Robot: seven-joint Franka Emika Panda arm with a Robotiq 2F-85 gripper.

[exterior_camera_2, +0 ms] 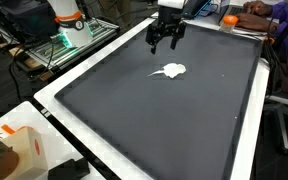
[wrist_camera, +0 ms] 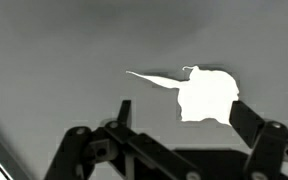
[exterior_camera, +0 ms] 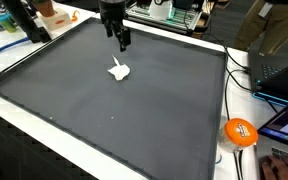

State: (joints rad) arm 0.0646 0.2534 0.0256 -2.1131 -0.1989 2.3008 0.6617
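Both exterior views stand raised at different sides, looking obliquely down at mid distance onto the large dark grey rubbery mat (exterior_camera: 134, 115); they share its centre and the small white crumpled scrap (exterior_camera: 119, 70). The wrist view faces down, close above that scrap.

In both exterior views the light is soft and even, as from room lamps overhead. The dark grey mat (exterior_camera: 134, 120) takes it without glare and shows only a faint, diffuse shadow. In the wrist view the same mat looks paler and its brightness is uneven. The white scrap (wrist_camera: 206, 95) is overexposed there: a flat pure white, with no folds or texture to see, and its outline is slightly soft. The gripper (wrist_camera: 179, 118) at the bottom edge is a dark, underexposed shape with little detail. All three pictures are coarse, so fine detail is lost.
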